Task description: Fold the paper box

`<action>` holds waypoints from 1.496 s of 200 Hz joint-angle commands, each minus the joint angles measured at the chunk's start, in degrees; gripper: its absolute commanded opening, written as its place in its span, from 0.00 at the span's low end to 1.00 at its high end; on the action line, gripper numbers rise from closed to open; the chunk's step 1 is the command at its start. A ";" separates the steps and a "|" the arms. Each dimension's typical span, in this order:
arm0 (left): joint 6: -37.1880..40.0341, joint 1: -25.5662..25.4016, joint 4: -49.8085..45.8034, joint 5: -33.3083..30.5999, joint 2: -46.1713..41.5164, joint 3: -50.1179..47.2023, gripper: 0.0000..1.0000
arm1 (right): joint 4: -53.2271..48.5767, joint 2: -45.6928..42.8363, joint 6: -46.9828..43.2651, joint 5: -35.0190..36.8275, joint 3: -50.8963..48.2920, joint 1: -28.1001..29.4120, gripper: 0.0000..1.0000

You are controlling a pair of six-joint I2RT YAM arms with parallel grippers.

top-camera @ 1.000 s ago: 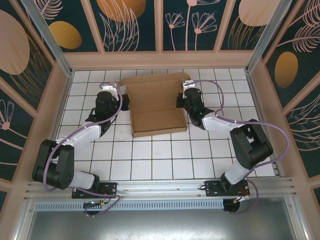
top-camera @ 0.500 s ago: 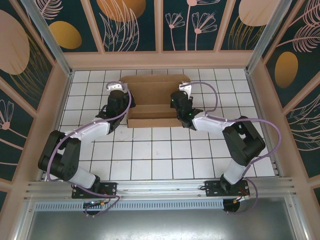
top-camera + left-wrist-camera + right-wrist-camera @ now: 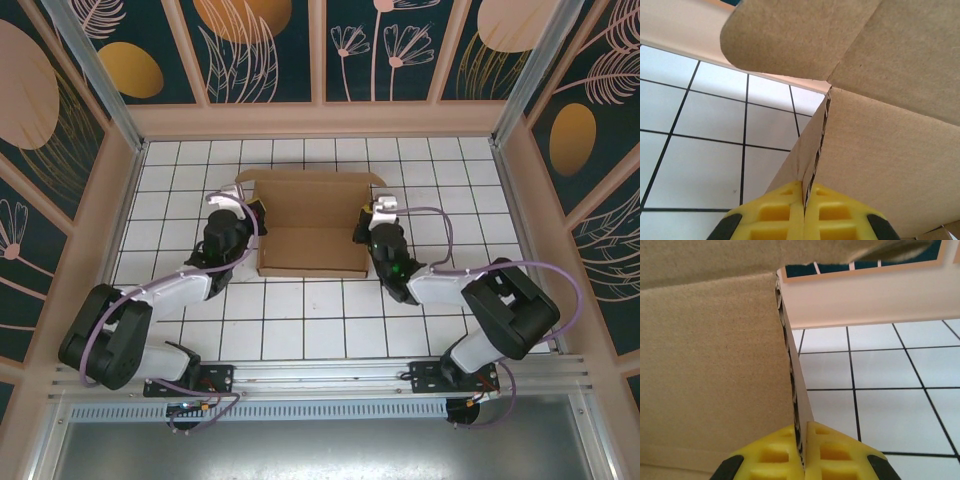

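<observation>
Paper box (image 3: 312, 228) walls were pinched by left gripper (image 3: 804, 202) and right gripper (image 3: 804, 442); uneven pulling could tear them.

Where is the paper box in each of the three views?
Top external: the paper box sits near the centre.
Left wrist: the paper box covers the right side and top, one wall edge rising from bottom centre.
Right wrist: the paper box covers the left side and top.
Shared landmark: the white tiled table with black grid lines.
</observation>
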 commanded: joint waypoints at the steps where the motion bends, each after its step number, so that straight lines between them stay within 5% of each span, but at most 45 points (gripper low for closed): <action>1: -1.11 -1.32 7.49 1.79 -0.87 -3.83 0.04 | 13.49 -1.23 -0.20 -2.76 -3.77 1.35 0.00; 40: -2.32 -3.10 9.97 0.41 -0.55 -8.77 0.05 | 21.16 0.99 -0.17 -2.70 -9.19 3.05 0.00; 133: -6.11 -3.21 13.14 0.94 0.61 -14.55 0.06 | 21.49 5.46 0.66 2.97 -8.93 9.32 0.00; 190: -8.13 -3.20 13.32 1.21 0.69 -12.23 0.06 | 17.08 8.55 1.88 15.93 -0.23 13.77 0.00; 217: -7.74 -3.20 13.95 0.28 0.81 -11.87 0.06 | 23.77 11.41 -0.06 21.41 1.89 15.49 0.00; 250: -4.13 -3.21 16.94 -1.79 1.84 -8.86 0.06 | 43.79 18.43 -13.39 20.07 3.95 14.95 0.00; 299: -0.05 -3.20 19.88 -0.46 6.11 -2.21 0.05 | 43.56 20.39 -10.03 8.08 6.41 8.96 0.00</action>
